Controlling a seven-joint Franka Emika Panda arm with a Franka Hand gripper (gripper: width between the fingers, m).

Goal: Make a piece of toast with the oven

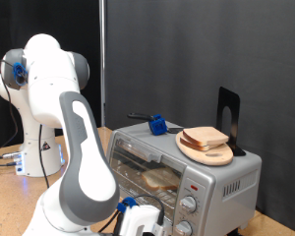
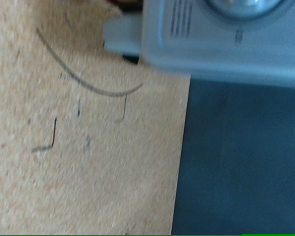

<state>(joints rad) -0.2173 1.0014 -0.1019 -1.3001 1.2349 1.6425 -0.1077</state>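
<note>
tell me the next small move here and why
Probably ease the gripper toward the upper knob of the oven: the piece of toast already lies inside behind the glass, and the gripper hangs low by the oven's front.

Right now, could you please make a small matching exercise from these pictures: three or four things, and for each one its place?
Things:
1. piece of toast
2. wooden board with slices
3. blue object
4. knobs

Places:
A. on the oven roof, exterior view's right
B. inside the oven, behind the glass
C. oven front, exterior view's right of the door
D. on the oven roof, exterior view's left

Pairs: 1-B, 2-A, 3-D, 4-C
</note>
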